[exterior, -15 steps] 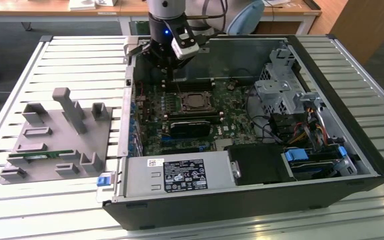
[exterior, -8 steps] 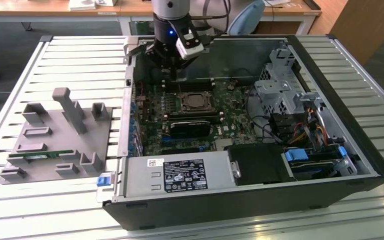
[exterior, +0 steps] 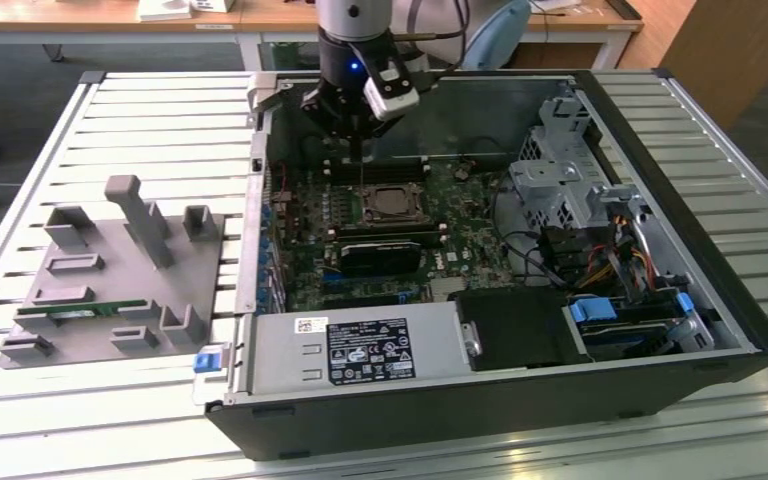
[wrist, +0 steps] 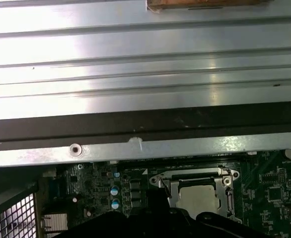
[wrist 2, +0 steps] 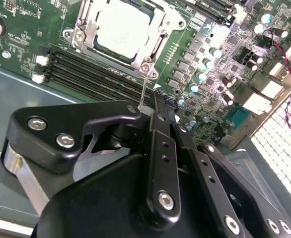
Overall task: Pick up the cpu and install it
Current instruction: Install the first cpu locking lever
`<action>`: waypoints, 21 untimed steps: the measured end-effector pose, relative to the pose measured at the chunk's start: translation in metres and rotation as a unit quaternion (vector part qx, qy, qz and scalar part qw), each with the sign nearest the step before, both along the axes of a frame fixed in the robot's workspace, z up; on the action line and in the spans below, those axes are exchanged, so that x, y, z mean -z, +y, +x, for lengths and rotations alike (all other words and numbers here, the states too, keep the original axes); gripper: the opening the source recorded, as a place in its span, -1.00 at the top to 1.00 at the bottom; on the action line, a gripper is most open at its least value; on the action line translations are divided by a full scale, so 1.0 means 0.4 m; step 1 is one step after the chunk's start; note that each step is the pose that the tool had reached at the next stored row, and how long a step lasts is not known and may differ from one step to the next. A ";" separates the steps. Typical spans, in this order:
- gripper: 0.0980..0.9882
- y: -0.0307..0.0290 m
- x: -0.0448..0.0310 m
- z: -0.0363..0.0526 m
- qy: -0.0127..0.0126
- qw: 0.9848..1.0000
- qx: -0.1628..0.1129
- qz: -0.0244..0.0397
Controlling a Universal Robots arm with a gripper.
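Status: cpu [wrist 2: 119, 30] is already sitting in the motherboard socket [wrist 2: 88, 43], silver top up, framed by the metal retention bracket. You can see it in both wrist views, also at [wrist: 199, 195], and in the exterior view it's the square mid-board at [exterior: 387, 203]. It looks flat and square to the frame from here, but I can't confirm it's fully seated from these angles.

Claw [exterior: 357, 128] hangs over the open PC case [exterior: 704, 300], above the board on the far side of the socket in the exterior view, clear of the cpu. The second wrist view shows the black finger links folded together with no gap between them, so I read it as pressed together and holding nothing. A thin wire-like lever [wrist 2: 143, 89] stands up between the claw's front and the socket corner; it appears to be the socket latch arm, and I can't tell whether the claw is touching it.

My read: pick and place are done, and you're in the lock-down part of the install.

What the next move calls for, as I judge it:
- fine alignment on that thin lever; it's a small target
- a light touch, since the memory slots [wrist 2: 93, 74] sit just beside the socket
- no sideways load on the cpu, as the frame doesn't look clamped yet

The grey fixture tray [exterior: 104, 290] on the table [exterior: 157, 110], at the exterior view's left, holds a green memory stick [exterior: 84, 313]. Not your concern for this step.
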State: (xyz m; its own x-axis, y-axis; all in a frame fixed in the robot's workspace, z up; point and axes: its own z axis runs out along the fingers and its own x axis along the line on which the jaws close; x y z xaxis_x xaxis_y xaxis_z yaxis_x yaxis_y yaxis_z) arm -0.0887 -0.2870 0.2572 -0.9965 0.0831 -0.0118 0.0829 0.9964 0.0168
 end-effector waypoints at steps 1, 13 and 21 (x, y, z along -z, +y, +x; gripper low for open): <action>0.98 0.000 0.000 0.000 0.000 1.000 0.000 0.000; 0.98 0.000 0.005 0.067 0.003 1.000 0.000 0.007; 0.98 0.000 0.025 0.069 0.001 1.000 -0.004 0.015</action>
